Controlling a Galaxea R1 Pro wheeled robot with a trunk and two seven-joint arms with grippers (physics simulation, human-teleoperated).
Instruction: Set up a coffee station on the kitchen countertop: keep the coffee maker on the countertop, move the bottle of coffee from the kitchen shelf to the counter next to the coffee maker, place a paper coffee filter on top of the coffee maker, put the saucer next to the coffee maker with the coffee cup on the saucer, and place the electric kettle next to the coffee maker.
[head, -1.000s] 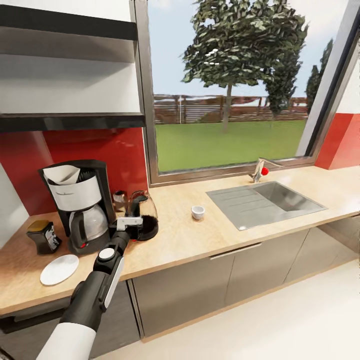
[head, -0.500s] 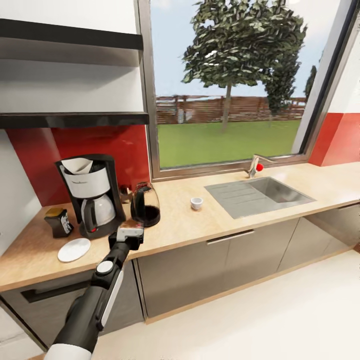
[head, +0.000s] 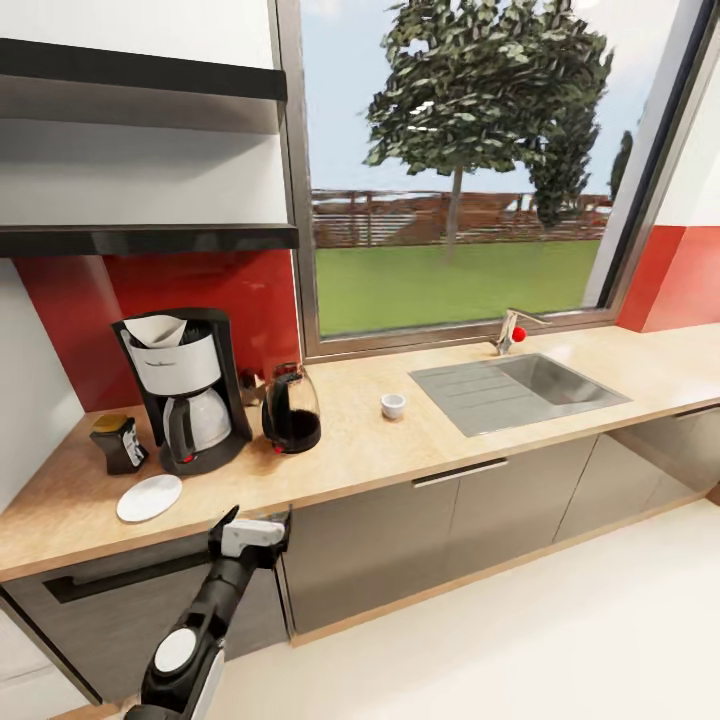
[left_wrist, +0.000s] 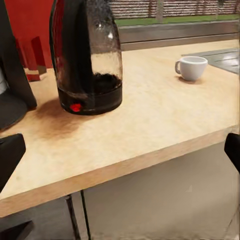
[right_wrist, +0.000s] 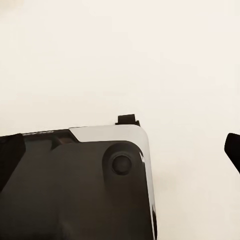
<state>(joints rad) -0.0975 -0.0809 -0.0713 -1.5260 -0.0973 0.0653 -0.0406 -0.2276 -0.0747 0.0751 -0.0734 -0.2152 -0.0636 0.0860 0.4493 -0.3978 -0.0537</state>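
left gripper (head: 252, 522): low in the frame, below the countertop edge, fingers spread, nothing between them. In the left wrist view the two dark finger tips sit at the far edges, wide apart.
right gripper: the right wrist view has dark finger tips at both edges with a wide gap, so spread and empty, pointing at pale floor and part of the robot's own base.
saucer (head: 149, 497): lower left on the countertop (head: 400, 455), just in front of the coffee maker, still bare.
bottle of coffee (head: 118, 442): left of the machine, already on the counter.
electric kettle (head: 291, 409): just right of the coffee maker.
coffee maker (head: 187, 390): paper coffee filter (head: 154, 329) resting on top.
coffee cup (head: 393, 405): centre frame, well apart from the saucer, between kettle and sink.
kitchen shelf (head: 150, 238): upper left.
step in hand: probably the cup. I'd come in from above, pinch the rim opposite the handle, carry it round the kettle and set it centred on the saucer.
writing: a small mark on the machine's front panel, too blurry to read.
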